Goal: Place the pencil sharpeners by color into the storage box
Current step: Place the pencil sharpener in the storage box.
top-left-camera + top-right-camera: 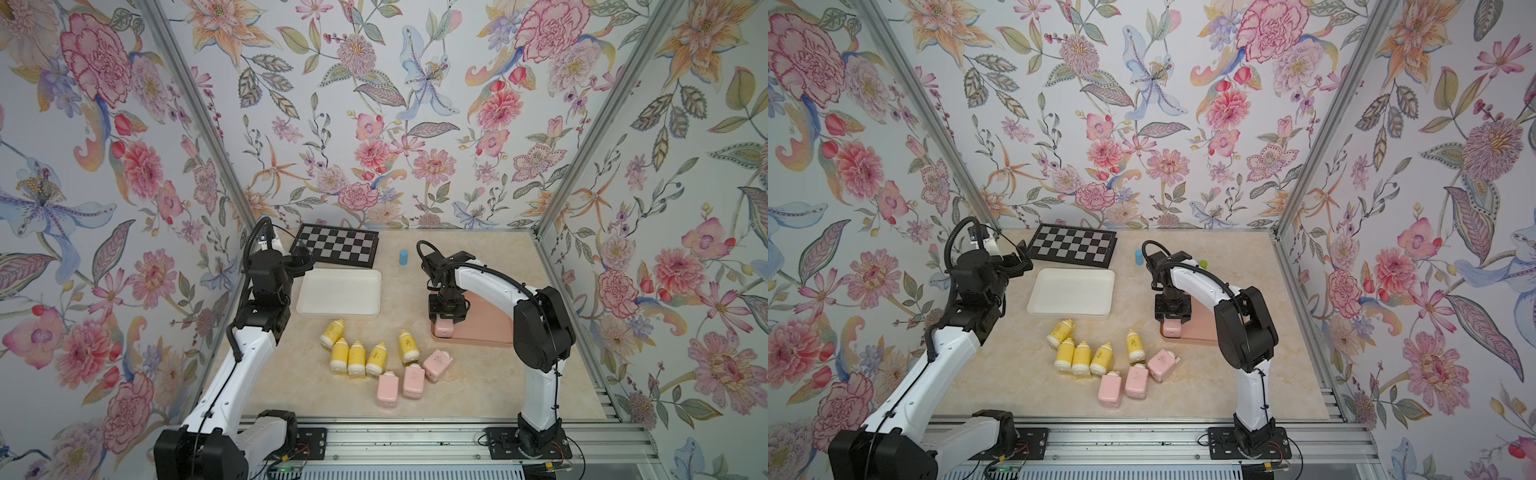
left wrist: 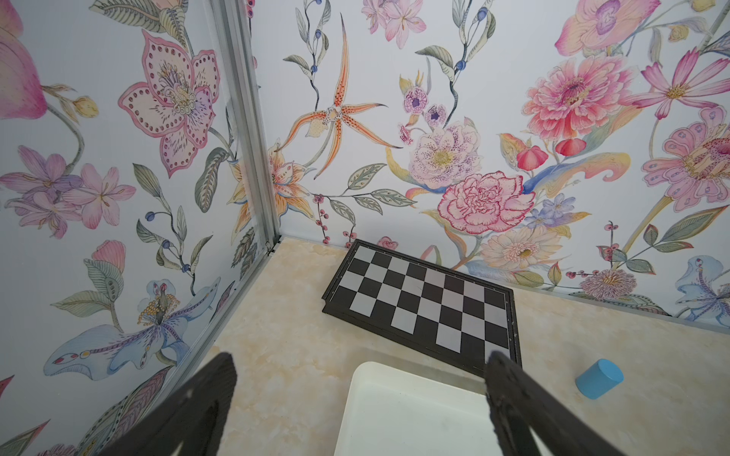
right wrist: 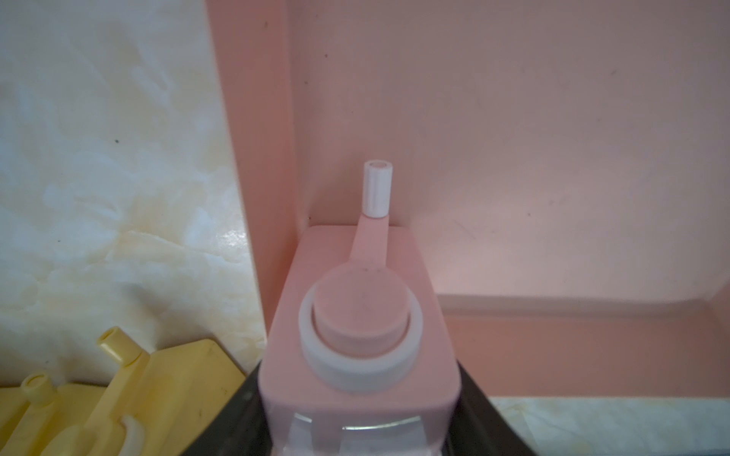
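a: one pale pink, squarish plastic pencil sharpener is being released. where exactly?

b: cap up, in the near left corner of the shallow pink plastic storage box, on the right of the marbled beige tabletop. the right gripper is releasing it from above, black jaws opening beside its two flat flanks. whether it rests on the box floor i cannot tell.

a: and the others?

b: three more pink sharpeners lie on the table towards the near edge, just right of five yellow bottle-shaped sharpeners.

a: the left gripper?

b: spread wide, holding nothing, hovering by the far left corner of the white plastic tray, probably the box for the yellow ones.

a: how will these pieces handle?

b: my guess: light, stiff and hollow, with smooth shells that could slip. take the flat sides of the body, squarely. keep off the thin white-tipped arm and the round cap, which look likeliest to snag or snap.
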